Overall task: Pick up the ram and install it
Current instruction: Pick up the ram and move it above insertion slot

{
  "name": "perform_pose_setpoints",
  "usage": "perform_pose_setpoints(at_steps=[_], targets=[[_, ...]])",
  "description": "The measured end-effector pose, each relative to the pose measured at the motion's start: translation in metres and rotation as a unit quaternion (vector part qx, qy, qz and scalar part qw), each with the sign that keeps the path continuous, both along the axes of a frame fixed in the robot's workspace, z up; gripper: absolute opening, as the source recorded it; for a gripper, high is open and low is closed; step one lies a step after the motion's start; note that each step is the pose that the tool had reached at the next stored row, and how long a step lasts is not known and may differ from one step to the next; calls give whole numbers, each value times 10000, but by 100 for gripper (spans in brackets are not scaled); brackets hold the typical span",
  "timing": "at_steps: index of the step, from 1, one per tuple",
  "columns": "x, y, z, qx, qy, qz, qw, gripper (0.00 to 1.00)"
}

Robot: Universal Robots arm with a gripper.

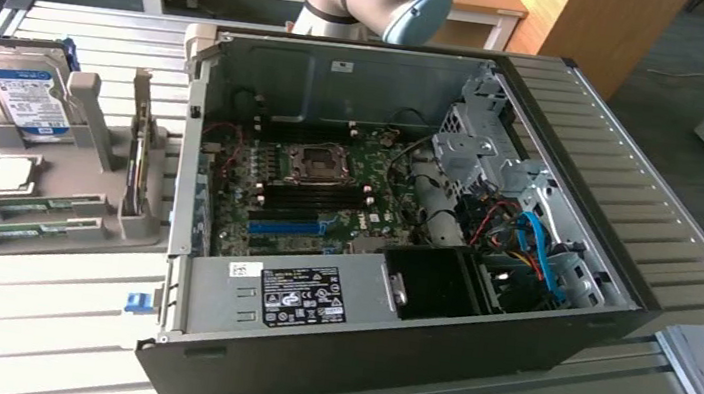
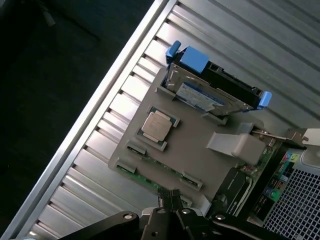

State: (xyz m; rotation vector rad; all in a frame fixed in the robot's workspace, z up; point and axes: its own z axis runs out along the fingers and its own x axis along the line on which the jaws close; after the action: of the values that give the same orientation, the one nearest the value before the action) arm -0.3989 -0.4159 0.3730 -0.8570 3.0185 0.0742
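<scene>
Gripper: fingers pressed together, poised over the tray's edge
Ram: standing on edge in the grey tray (just beside the fingertips)
Processor chip: resting on the same tray

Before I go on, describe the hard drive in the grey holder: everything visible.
The hard drive is a silvery, metal-looking box with a white-and-blue label on its broad face, carried in a blue plastic bracket whose tabs stick out at both ends. It stands on edge, slightly tilted, in a slot of the grey holder on the slatted table, at the exterior view's left of the open computer case. Only the holder's supports touch it.
</scene>
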Motion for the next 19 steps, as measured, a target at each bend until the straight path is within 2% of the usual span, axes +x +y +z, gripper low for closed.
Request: perform_pose_setpoints(at_steps=[5,10,14,19], targets=[[0,0,0,0,0,289,9996,10],[0,0,0,0,0,592,9982,10],[0,0,-1,0,0,843,9964,10],[0,0,-1,0,0,1174,9931,10]])
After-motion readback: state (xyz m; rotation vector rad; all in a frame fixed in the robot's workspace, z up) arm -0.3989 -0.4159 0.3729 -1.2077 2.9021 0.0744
